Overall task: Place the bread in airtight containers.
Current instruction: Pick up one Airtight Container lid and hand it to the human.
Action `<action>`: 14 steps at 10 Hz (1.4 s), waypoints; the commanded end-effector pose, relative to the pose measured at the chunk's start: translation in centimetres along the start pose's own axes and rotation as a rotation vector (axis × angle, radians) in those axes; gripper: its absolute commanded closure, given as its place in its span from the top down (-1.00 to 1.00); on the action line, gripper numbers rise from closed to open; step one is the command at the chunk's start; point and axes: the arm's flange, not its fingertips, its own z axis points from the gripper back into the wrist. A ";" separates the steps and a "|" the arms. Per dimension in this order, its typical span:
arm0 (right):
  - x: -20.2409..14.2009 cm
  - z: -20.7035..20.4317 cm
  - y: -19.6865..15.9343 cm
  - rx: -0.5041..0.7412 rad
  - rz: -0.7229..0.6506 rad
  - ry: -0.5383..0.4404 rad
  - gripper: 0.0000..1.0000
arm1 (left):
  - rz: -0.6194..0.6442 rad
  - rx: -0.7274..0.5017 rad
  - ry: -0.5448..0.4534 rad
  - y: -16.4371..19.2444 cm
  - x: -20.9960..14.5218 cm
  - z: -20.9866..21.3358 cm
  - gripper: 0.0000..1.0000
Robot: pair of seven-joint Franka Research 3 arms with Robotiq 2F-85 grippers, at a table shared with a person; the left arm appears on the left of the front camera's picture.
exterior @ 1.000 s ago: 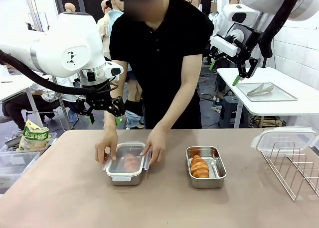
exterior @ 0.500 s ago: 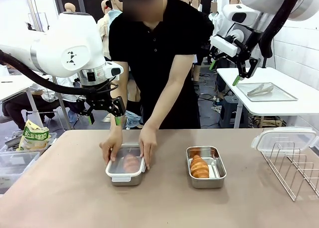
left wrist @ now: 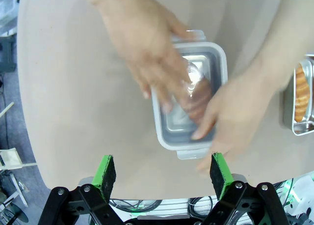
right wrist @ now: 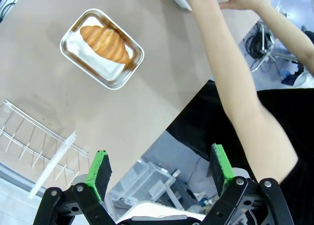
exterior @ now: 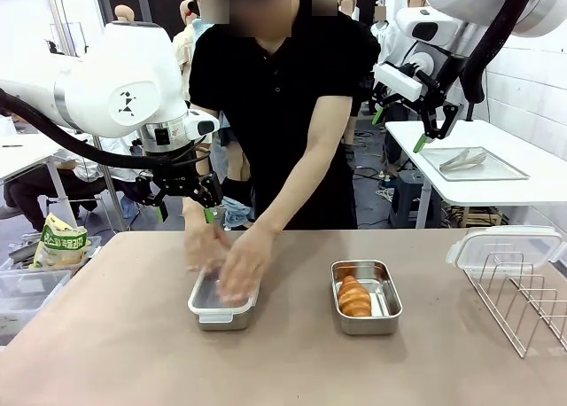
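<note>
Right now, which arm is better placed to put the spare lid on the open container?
Probably right. The open container and the spare lid both lie on its side; the person's hands cover the lidded container near the left gripper.

Open container [exterior: 365,324]: brushed steel, softly reflective, with a bright rolled rim. Croissant [exterior: 354,297]: golden-brown ridged crust, faintly glossy. Lidded container [exterior: 220,316]: the same steel under a clear plastic lid [left wrist: 206,63] with a white rim. Tabletop [exterior: 115,353]: smooth, matt tan. Wire rack [exterior: 523,304]: thin bright metal rod. Left tool [left wrist: 163,172]: matt black body, green pads [left wrist: 105,170].
</note>
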 end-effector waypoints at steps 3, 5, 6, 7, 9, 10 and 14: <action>-0.1 0.1 0.0 -0.012 -0.003 -0.007 1.00 | 0.001 -0.001 -0.002 0.2 -0.1 0.2 1.00; -0.1 0.1 0.0 -0.012 -0.003 -0.007 1.00 | 0.001 -0.001 -0.002 0.2 -0.1 0.2 1.00; -0.1 0.1 0.0 -0.012 -0.003 -0.007 1.00 | 0.001 -0.001 -0.002 0.2 -0.1 0.2 1.00; -0.1 0.1 0.0 -0.012 -0.003 -0.007 1.00 | 0.001 -0.001 -0.002 0.2 -0.1 0.2 1.00; -0.1 0.1 0.0 -0.012 -0.003 -0.007 1.00 | 0.001 -0.001 -0.002 0.2 -0.1 0.2 1.00; -0.1 0.1 0.0 -0.012 -0.003 -0.007 1.00 | 0.001 -0.001 -0.002 0.2 -0.1 0.2 1.00; -0.1 0.1 0.0 -0.012 -0.003 -0.007 1.00 | 0.001 -0.001 -0.002 0.2 -0.1 0.2 1.00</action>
